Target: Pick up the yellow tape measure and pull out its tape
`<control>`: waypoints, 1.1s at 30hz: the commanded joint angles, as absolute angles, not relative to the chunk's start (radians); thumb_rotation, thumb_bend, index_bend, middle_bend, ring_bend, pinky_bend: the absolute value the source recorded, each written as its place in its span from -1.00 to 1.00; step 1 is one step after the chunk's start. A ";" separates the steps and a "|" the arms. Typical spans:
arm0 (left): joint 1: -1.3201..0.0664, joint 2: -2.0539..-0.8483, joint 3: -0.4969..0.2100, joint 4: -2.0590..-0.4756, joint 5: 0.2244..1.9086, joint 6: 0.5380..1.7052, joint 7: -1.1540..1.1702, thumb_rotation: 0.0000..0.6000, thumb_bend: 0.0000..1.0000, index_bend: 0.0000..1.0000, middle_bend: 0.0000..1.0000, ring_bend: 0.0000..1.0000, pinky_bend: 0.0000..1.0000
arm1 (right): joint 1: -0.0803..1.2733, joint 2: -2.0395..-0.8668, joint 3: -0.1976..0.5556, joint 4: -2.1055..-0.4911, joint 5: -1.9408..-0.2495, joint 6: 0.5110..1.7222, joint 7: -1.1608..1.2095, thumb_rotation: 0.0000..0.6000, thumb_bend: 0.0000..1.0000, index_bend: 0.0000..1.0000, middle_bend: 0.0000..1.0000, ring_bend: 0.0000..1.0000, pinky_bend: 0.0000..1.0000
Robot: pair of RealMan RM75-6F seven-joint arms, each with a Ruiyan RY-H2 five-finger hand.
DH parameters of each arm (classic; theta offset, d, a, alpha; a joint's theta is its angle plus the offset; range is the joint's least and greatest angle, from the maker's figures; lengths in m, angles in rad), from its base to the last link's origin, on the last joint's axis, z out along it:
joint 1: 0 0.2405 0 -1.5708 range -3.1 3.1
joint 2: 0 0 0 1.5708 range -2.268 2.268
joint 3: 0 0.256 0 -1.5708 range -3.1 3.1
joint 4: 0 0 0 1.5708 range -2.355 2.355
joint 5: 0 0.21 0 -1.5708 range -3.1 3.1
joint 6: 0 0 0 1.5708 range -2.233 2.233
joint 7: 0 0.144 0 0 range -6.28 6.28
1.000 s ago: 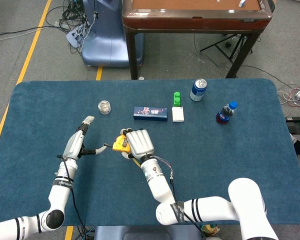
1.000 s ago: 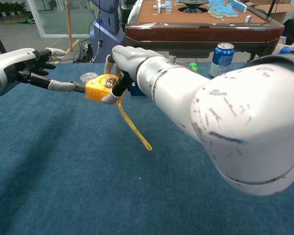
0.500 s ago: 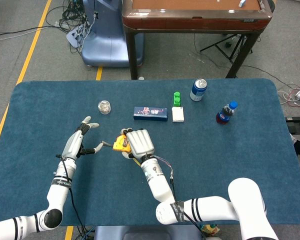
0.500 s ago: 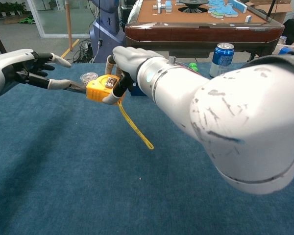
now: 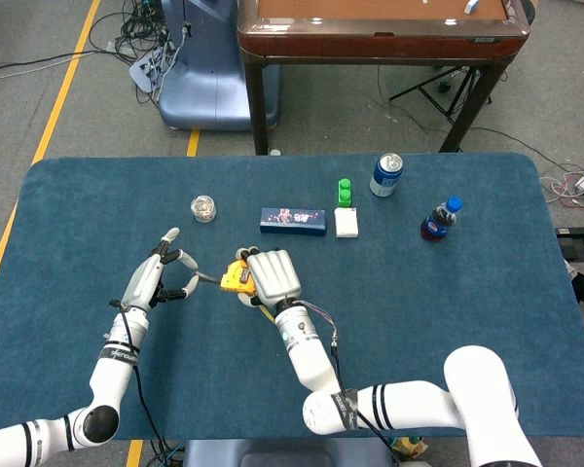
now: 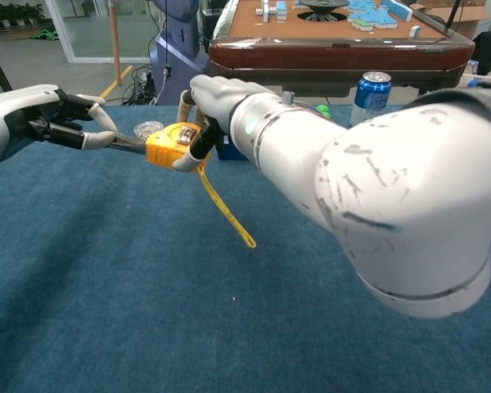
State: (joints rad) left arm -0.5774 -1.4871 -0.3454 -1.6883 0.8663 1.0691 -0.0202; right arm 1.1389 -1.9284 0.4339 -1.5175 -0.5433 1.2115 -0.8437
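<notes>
My right hand [image 5: 270, 277] grips the yellow tape measure [image 5: 237, 280] a little above the blue table, left of centre. In the chest view the case [image 6: 170, 144] sits under the right hand [image 6: 217, 98]. A yellow strip [image 6: 226, 214] hangs slanting down from the case. My left hand [image 5: 162, 279] is just left of the case, its fingers curled in against the thumb. A thin dark strip [image 6: 128, 143] runs from the left hand [image 6: 59, 115] to the case; it looks like the tape's end, pinched there.
On the far half of the table [image 5: 487, 321] stand a small clear jar [image 5: 203, 207], a blue box [image 5: 293, 221], a green-and-white block [image 5: 346, 208], a soda can [image 5: 385, 175] and a blue-capped bottle [image 5: 439, 220]. A brown table [image 5: 370, 34] stands behind.
The left hand's fingers, spread a second ago, have curled in toward the thumb. The right hand and the tape measure have hardly moved.
</notes>
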 commanded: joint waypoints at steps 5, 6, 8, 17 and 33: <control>-0.580 -1.484 -0.344 -1.691 0.864 1.055 -0.033 1.00 -0.24 0.11 -1.00 -1.00 -1.00 | 1.139 -1.923 0.437 -1.517 -0.535 1.210 -0.847 1.00 0.47 0.16 0.16 0.01 -0.25; -0.580 -1.483 -0.345 -1.691 0.863 1.052 -0.036 1.00 -0.24 0.12 -1.00 -1.00 -1.00 | 1.139 -1.921 0.438 -1.518 -0.531 1.209 -0.849 1.00 0.46 0.16 0.16 0.01 -0.25; -0.581 -1.484 -0.343 -1.690 0.866 1.052 -0.037 1.00 -0.21 0.12 -1.00 -1.00 -1.00 | 1.140 -1.918 0.439 -1.523 -0.524 1.203 -0.850 1.00 0.47 0.16 0.16 0.01 -0.25; -0.570 -1.500 -0.348 -1.678 0.892 1.096 -0.056 1.00 -0.12 0.11 -1.00 -1.00 -1.00 | 1.133 -1.892 0.430 -1.551 -0.516 1.194 -0.849 1.00 0.47 0.16 0.16 0.01 -0.25; -0.499 -1.457 -0.313 -1.670 0.952 1.148 -0.102 1.00 -0.10 -0.01 -1.00 -1.00 -1.00 | 1.037 -1.709 0.338 -1.717 -0.507 1.149 -0.813 1.00 0.47 0.16 0.16 0.01 -0.25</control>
State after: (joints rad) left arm -0.5049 -1.4595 -0.3159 -1.6725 0.9449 1.1419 -0.0952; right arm 1.0563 -1.7370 0.3555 -1.6909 -0.5096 1.1609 -0.8246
